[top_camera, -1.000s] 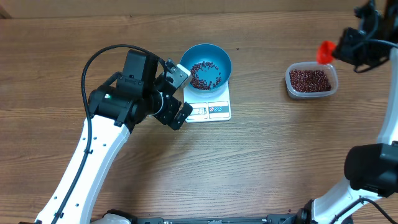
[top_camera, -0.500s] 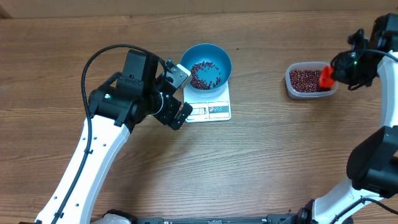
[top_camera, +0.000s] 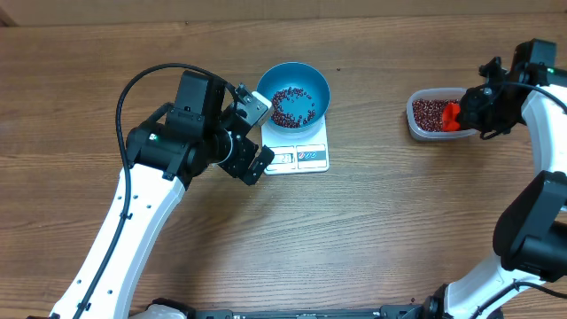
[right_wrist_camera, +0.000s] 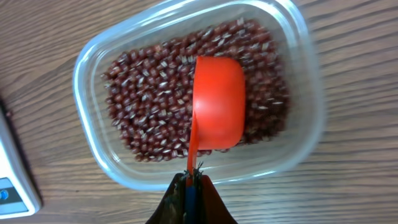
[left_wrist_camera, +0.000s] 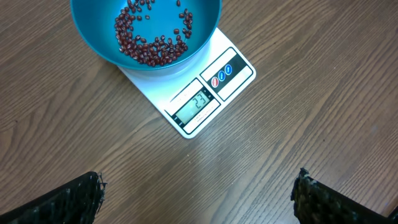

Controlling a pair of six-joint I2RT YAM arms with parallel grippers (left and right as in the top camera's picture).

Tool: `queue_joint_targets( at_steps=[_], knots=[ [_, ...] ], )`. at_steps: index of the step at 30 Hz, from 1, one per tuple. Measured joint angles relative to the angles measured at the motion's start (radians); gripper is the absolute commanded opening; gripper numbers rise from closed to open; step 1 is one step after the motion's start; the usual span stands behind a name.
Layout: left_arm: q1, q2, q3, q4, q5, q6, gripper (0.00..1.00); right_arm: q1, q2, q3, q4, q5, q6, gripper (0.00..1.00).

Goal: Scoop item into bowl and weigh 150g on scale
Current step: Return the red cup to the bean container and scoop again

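Right gripper is clamped on the red scoop's handle, with the cup down among the beans in the clear tub. Left gripper hangs wide open and empty near the scale. The blue bowl sits on the scale, thinly filled. Best practice: dig deep, roll the cup upright, lift level.

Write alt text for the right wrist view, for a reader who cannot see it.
The right claw is shut on the handle of a red scoop, which sits over dark red beans in a clear tub on a wooden table. A corner of the white scale shows at the left edge.
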Motion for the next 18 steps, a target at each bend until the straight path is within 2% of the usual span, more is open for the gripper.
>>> queue_joint_targets(
  at_steps=[18],
  knots=[
    [0.000,0.000,0.000,0.000,0.000,0.000,1.00,0.026,0.000,-0.013,0.005,-0.164,0.016,0.04]
  ],
)
